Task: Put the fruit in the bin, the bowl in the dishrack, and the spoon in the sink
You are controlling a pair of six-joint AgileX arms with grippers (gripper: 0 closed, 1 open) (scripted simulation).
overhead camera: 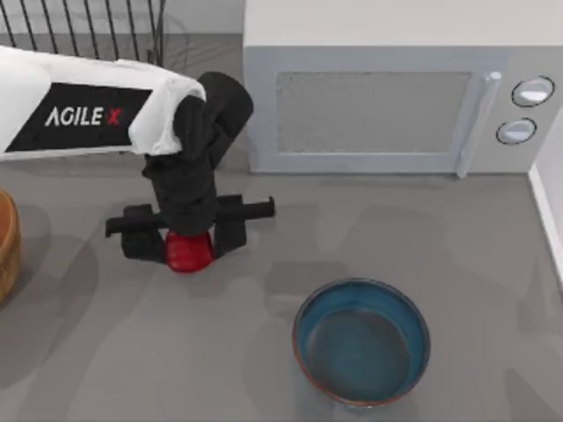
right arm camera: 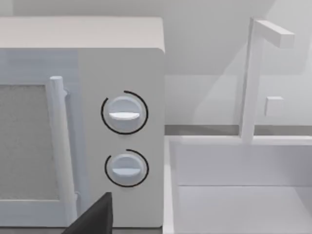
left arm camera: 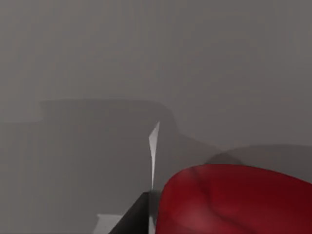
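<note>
Plain grey tabletop (overhead camera: 132,352) under soft light, a white microwave (overhead camera: 396,97) with two round dials (right arm camera: 124,113) along the back, and a white sink basin (right arm camera: 243,204) with a boxy white faucet (right arm camera: 253,78) next to it.

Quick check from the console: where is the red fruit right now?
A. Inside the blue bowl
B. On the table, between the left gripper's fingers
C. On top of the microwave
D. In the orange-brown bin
B: in the top view the fruit sits on the grey table between the fingers of the left gripper, apart from the bowl and the bin.
</note>
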